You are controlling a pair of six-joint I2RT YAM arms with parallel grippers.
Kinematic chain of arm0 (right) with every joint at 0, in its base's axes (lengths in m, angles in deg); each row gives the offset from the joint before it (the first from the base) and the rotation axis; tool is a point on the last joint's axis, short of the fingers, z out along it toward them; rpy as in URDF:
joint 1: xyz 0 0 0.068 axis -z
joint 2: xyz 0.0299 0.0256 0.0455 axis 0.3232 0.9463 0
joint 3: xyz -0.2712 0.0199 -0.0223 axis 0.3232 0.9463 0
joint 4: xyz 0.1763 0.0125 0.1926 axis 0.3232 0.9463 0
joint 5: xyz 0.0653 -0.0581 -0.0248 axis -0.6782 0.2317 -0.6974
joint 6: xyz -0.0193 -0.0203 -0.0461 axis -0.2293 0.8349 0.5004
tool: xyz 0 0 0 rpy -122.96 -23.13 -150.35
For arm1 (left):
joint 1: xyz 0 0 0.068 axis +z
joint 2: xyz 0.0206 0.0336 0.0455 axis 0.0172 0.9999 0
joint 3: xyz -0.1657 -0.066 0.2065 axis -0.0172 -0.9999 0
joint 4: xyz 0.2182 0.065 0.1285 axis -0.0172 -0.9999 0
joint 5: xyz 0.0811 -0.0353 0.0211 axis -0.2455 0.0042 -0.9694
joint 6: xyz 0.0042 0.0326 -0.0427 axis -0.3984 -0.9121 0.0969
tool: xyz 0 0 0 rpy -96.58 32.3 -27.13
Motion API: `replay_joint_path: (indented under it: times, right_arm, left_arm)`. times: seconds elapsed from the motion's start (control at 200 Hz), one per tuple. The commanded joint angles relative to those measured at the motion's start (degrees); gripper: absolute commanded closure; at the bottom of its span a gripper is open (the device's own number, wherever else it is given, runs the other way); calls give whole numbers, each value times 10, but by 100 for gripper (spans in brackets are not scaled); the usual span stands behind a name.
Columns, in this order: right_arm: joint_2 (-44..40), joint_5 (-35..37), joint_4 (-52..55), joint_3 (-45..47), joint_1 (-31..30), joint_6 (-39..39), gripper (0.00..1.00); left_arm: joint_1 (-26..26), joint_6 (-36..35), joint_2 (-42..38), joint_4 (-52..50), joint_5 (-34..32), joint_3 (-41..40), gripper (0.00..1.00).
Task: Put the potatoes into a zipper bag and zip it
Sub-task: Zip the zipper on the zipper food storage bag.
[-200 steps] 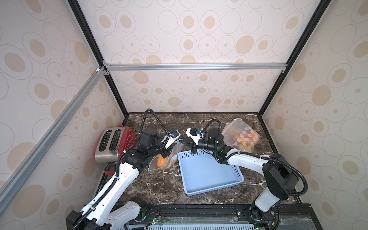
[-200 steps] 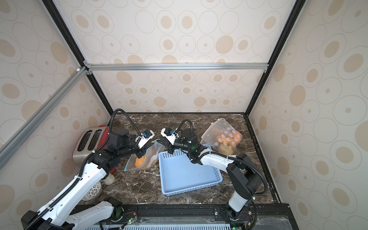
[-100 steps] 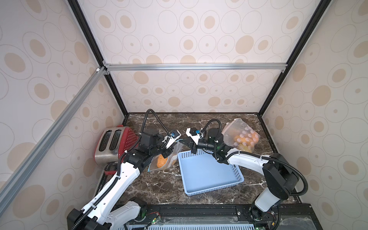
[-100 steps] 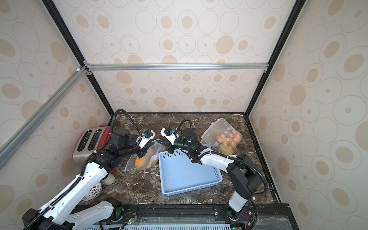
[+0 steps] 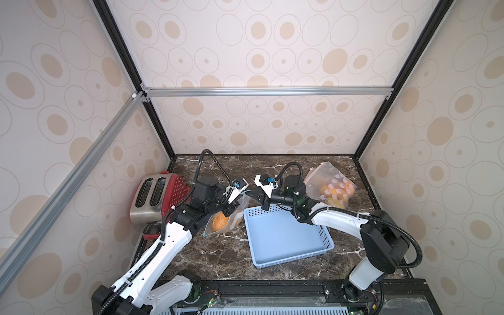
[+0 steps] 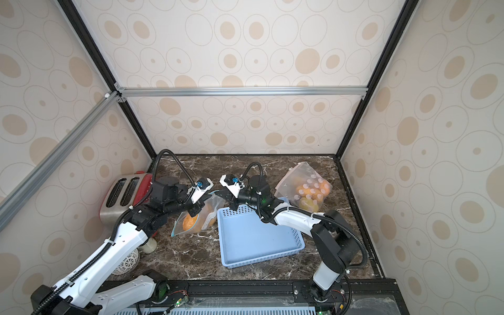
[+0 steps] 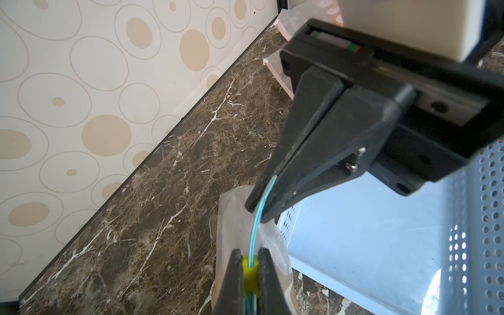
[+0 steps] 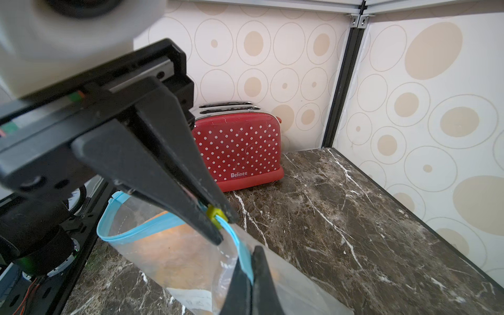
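A clear zipper bag (image 5: pixel 231 221) with a blue zip strip (image 8: pixel 136 236) lies left of the basket, with an orange potato (image 5: pixel 219 222) inside; the potato (image 6: pixel 189 222) shows in both top views. My left gripper (image 7: pixel 250 256) is shut on the bag's yellow-green slider (image 7: pixel 250 270). My right gripper (image 8: pixel 252 261) is shut on the end of the zip strip, a short way from the slider (image 8: pixel 215 214). Beyond the slider the bag's mouth gapes open. A second clear bag (image 5: pixel 331 188) full of potatoes sits at the back right.
A blue perforated basket (image 5: pixel 286 237) holds nothing and stands at the middle, under the right arm. A red dotted toaster (image 5: pixel 155 196) is at the left wall. A white round object (image 6: pixel 126 263) lies near the left arm's base.
My left gripper has closed its last bit onto the slider. Both arms and the bag stay almost where they were.
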Motion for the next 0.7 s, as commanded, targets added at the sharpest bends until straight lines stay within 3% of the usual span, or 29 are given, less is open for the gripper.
replay_joint_path:
  times: [0.0, 0.355, 0.69]
  right_arm:
    - [-33, 39, -25, -2, 2, -12, 100]
    - [-62, 149, -64, 34, 14, -36, 100]
    - [-81, 167, -93, 67, 44, -62, 100]
  left_arm:
    - [-4, 12, -13, -34, -26, 36, 100]
    - [-4, 41, -27, -70, -70, 53, 99]
    - [-4, 42, -43, -100, -89, 50, 97]
